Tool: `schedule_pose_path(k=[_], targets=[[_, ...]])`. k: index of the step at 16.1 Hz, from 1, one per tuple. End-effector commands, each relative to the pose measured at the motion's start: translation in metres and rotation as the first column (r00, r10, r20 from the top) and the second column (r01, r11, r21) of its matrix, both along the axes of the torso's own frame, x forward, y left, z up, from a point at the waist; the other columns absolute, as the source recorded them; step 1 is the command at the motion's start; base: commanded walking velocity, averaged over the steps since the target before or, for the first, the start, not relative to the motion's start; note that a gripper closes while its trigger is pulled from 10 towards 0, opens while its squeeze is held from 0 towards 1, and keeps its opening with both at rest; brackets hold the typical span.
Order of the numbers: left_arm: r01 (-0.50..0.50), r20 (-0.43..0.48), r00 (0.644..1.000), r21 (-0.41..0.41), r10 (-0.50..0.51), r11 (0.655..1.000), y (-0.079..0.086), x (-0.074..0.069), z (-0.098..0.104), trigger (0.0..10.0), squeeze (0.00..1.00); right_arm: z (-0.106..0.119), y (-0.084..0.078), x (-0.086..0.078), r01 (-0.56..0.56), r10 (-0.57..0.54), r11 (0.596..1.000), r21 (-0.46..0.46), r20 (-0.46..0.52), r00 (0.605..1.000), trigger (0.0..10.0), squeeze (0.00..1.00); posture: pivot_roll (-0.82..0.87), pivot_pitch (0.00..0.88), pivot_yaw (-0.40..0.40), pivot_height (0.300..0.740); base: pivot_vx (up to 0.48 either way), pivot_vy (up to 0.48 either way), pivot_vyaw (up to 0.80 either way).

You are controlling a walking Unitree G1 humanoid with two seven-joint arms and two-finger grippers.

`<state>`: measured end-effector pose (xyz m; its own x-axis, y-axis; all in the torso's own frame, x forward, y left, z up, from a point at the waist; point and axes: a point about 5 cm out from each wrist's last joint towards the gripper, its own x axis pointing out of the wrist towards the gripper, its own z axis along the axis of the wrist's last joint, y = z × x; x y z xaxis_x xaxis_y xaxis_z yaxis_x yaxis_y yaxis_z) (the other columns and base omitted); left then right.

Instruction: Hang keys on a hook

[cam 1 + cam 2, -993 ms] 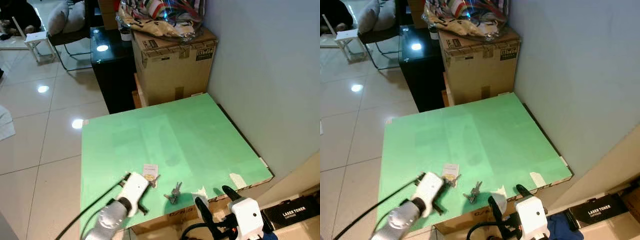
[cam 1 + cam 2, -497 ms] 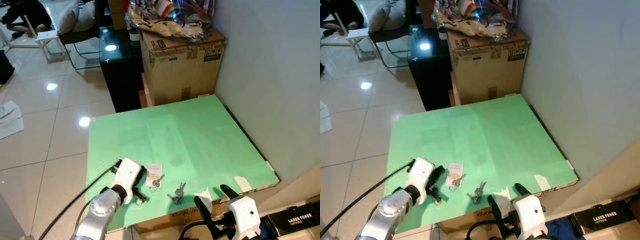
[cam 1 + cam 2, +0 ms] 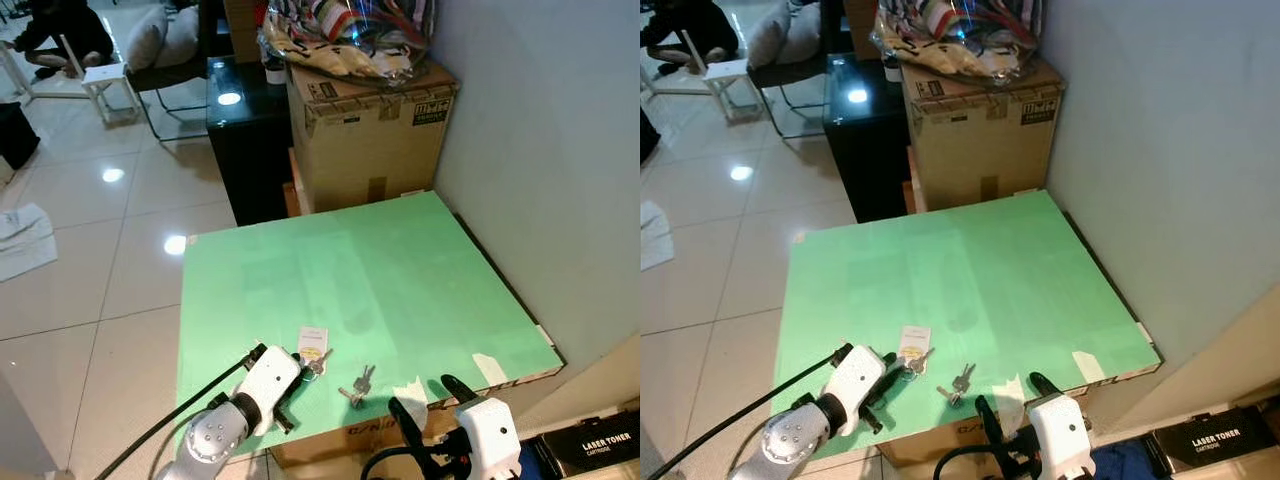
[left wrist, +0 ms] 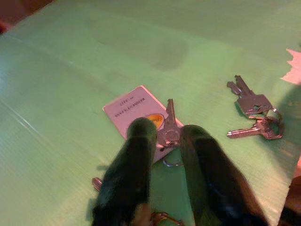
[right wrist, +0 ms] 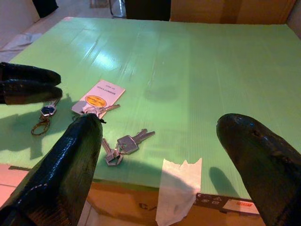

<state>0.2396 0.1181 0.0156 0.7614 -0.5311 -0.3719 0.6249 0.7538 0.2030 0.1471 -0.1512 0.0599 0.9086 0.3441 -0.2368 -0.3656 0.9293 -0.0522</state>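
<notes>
We see the left gripper point(image 4: 164, 136) jaws slightly apart in the air short of tagged keys point(image 4: 160, 125) on the counter point(image 3: 400, 270); right gripper point(image 5: 160, 136) jaws wide, empty; box point(image 3: 375, 120) carries a bag point(image 3: 345, 35).

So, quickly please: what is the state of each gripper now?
Left gripper: open, fingers in the air short of the tagged keys, not closed on them.
Right gripper: open wide, holding nothing.

1. The left arm point(image 3: 215, 440) is silver with a rounded grey joint, ending in a white block.
2. A black cable point(image 3: 170, 425) trails from it.
3. The right arm's wrist point(image 3: 487, 432) is a white housing.
4. Each arm's fingers point(image 5: 66, 160) are long, glossy black and round-tipped.
</notes>
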Motion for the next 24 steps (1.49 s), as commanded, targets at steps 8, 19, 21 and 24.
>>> schedule_pose_path(k=[8,19,21,24], targets=[[-0.086,-0.139,0.987,-0.011,0.083,0.996,0.022,-0.009,-0.016,10.0,0.00,-0.006,0.004,0.002,0.001,-0.001,1.000,0.012,-0.004,1.000,10.0,1.00,-0.21,0.114,0.102,0.736,0.000,0.000,0.00],[-0.041,-0.284,0.958,0.011,0.042,0.999,0.026,-0.027,-0.027,10.0,0.00,-0.004,0.002,-0.001,0.000,0.000,1.000,0.017,-0.019,1.000,10.0,1.00,-0.21,0.121,0.102,0.736,0.000,0.000,0.00],[-0.045,-0.287,0.957,0.009,0.046,0.999,0.023,-0.028,-0.029,10.0,0.00,-0.005,0.002,-0.002,-0.002,0.003,1.000,0.016,-0.022,1.000,10.0,1.00,-0.22,0.121,0.101,0.736,0.000,0.000,0.00],[-0.042,-0.324,0.945,-0.001,0.040,0.999,0.017,-0.032,-0.035,10.0,0.00,-0.007,0.002,-0.003,-0.006,0.006,1.000,0.012,-0.027,1.000,10.0,1.00,-0.23,0.116,0.104,0.736,0.000,0.000,0.00]])
